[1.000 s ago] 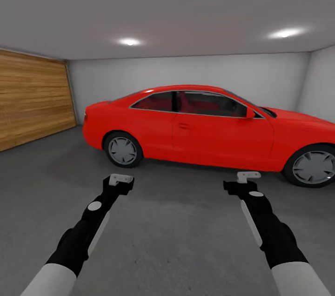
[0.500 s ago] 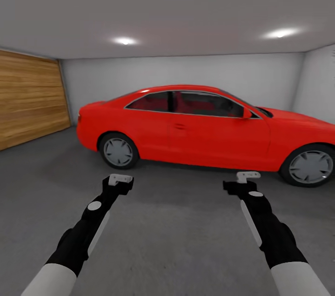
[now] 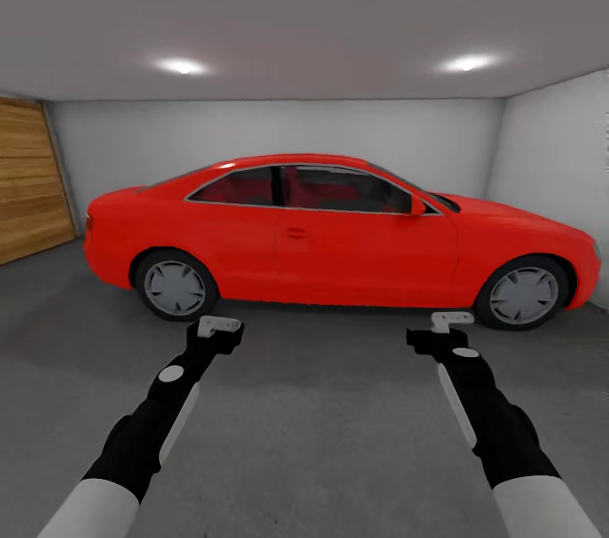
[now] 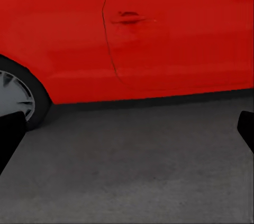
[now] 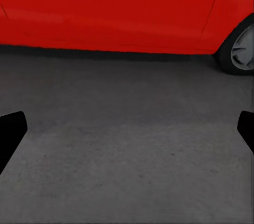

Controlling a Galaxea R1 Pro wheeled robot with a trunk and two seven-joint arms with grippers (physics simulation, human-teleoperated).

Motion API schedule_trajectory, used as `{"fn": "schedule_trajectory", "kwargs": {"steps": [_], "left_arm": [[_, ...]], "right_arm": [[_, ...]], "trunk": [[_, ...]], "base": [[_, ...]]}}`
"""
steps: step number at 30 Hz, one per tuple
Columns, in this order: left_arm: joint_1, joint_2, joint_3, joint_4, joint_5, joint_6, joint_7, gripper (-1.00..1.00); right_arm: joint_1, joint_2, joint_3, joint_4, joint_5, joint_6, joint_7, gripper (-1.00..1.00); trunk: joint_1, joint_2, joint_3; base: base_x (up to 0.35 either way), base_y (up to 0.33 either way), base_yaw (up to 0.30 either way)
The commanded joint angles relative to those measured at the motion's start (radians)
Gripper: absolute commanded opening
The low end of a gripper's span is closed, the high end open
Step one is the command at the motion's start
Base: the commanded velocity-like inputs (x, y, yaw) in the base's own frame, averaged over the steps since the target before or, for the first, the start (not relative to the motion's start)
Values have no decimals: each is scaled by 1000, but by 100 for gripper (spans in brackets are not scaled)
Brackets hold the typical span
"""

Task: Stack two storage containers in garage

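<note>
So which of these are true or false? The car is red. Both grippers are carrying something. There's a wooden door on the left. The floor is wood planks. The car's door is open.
1. The car is red. True.
2. Both grippers are carrying something. False: the left gripper and the right gripper are open with nothing between the fingers.
3. A wooden door stands at the left. True.
4. The floor is wood planks. False: it is rough grey concrete.
5. The car's door is open. False: it sits shut, flush with the body.
</note>
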Motion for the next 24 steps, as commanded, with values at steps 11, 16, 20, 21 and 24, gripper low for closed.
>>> {"fn": "schedule_trajectory", "kwargs": {"steps": [11,16,20,21,24], "left_arm": [[0,2,-6,-1,188,12,-71,100],[0,2,-7,-1,202,11,-76,100],[0,2,-8,-1,207,8,-79,100],[0,2,-8,-1,208,8,-79,100],[0,2,-8,0,209,6,-79,100]], "right_arm": [[7,-4,-32,-1,-2,4,9,100],[11,-2,-35,-1,-2,4,5,100],[13,0,-35,-1,-2,4,1,100],[13,0,-35,-1,-2,5,1,100],[14,0,-36,-1,-2,4,0,100]], "trunk": [[1,-1,-1],[1,-1,-1],[1,-1,-1],[1,-1,-1],[1,-1,-1]], "base": [[250,139,-55],[47,25,-70],[13,7,-212],[7,4,-245],[4,2,-263]]}}
